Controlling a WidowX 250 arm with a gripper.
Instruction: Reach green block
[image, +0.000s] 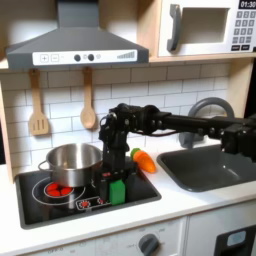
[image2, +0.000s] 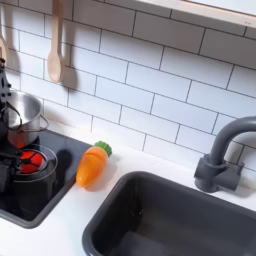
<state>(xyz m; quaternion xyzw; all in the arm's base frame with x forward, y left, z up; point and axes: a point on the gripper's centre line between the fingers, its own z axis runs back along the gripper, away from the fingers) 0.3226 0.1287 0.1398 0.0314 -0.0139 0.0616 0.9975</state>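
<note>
A black robot arm reaches in from the first exterior view's right, its gripper (image: 113, 176) pointing down over the green block (image: 117, 190). The fingers appear to sit low at the block's sides, but whether they are closed on it or spread apart cannot be told at this size. The green block stands upright on the front right part of the black stovetop (image: 60, 205). Just to the first exterior view's left, a steel pot (image: 70, 163) sits near a red burner. An orange carrot toy (image2: 92, 165) with a green tip lies on the white counter between the stovetop and the dark sink (image2: 170, 225). A grey faucet (image2: 220, 160) stands behind the sink. Wooden utensils hang on the white tiled wall.
</note>
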